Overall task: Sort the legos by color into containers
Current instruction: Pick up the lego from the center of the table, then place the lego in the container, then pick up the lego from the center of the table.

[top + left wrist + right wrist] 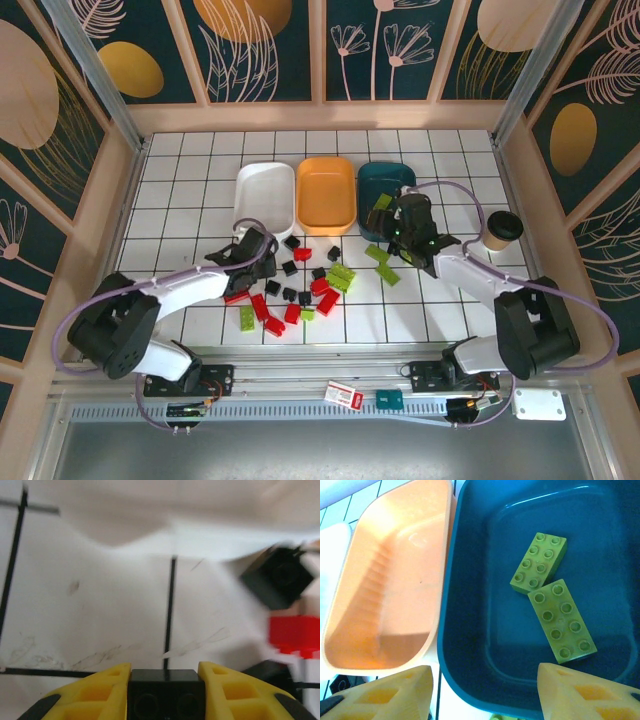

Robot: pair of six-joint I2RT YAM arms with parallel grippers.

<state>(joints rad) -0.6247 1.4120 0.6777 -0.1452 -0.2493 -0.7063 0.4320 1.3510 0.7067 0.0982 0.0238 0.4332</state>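
The loose bricks (300, 290), red, lime-green and black, lie scattered on the white gridded worktop (180, 170) in the middle of the top view, below the 3 trays. Red ones cluster at the lower left of the scatter, green ones at its right, and small black cubes sit among them.

1 black brick (167, 692) sits at the bottom centre of the left wrist view, wedged between the 2 yellow fingers (100, 690) of the left tool (255, 255). Both fingers press against its sides, so the tool is clamped on it, down at the worktop. Another black cube (280, 577) and a red brick (295, 632) lie blurred at the right edge of that view.

2 green bricks (538, 561) rest studs-up inside the teal tray (470, 630), in the upper right of the right wrist view, touching at a corner. The right tool (485, 695) hangs above that tray's near rim with its fingers spread apart and nothing between them.

In the top view the white tray (265, 195), the orange tray (327, 195) and the teal tray (375, 180) stand side by side in a row, left to right, across the upper middle. The right tool (400, 225) covers part of the teal one. A paper cup (502, 230) with a dark lid stands to the right of the trays.
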